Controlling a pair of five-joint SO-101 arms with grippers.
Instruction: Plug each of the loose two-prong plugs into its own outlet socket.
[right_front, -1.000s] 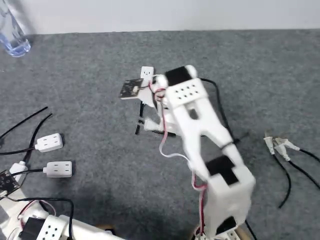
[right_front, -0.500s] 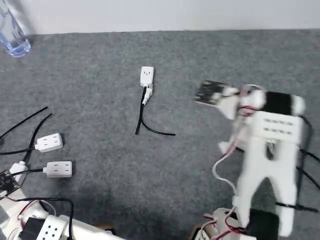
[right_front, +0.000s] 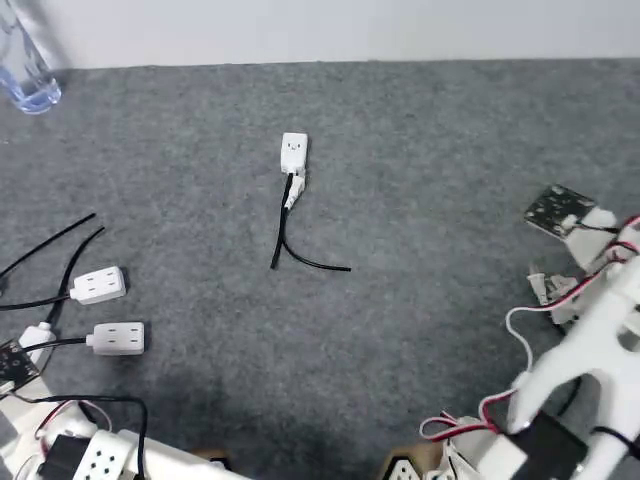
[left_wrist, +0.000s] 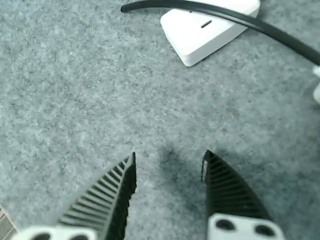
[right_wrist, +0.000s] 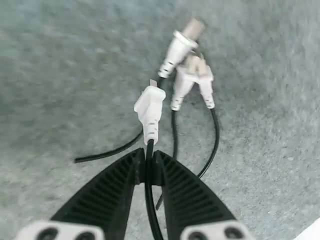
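Observation:
In the right wrist view my right gripper (right_wrist: 148, 154) is shut on the thin black cord just behind a white two-prong plug (right_wrist: 150, 111). Three more white plugs (right_wrist: 192, 80) lie together on the carpet just beyond it. In the high view the right arm (right_front: 600, 320) stands at the right edge over those plugs (right_front: 541, 286). A white outlet socket (right_front: 293, 150) at the middle back has a plug and black cord in it. My left gripper (left_wrist: 169, 157) hangs open over bare carpet near a white outlet socket (left_wrist: 210, 25).
Three white outlet sockets (right_front: 98, 284) (right_front: 116, 338) with black cords lie at the left. A clear bottle (right_front: 28, 75) stands at the back left corner. The left arm's base (right_front: 90, 455) sits at the front left. Grey carpet covers the table.
The right arm has swung from the middle outlet over to the right edge, above the loose plugs. A plug and cord stay at the middle outlet. The left arm has not moved.

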